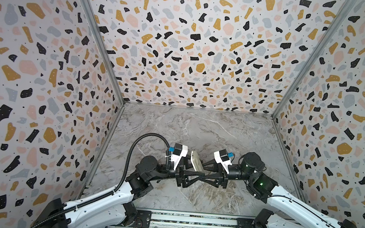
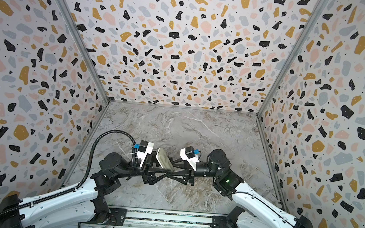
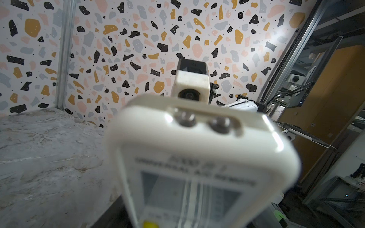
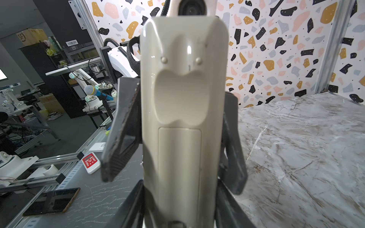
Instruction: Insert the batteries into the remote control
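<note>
Nearest, the remote control (image 4: 183, 88) is held aloft between both arms, battery cover (image 4: 179, 167) seated, no batteries in sight. The right gripper (image 4: 180, 197) has its jaws pinching the cover end; the left gripper (image 1: 197, 171) sets its jaws astride the long edges, bite unclear. Looks like a handover above the counter (image 1: 198, 131): I'd clamp squarely before the right lets go.

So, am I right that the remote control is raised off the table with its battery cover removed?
Not quite: the battery cover is in place. The right wrist view shows it seated flush in the back of the remote control, which is indeed raised off the table.
</note>
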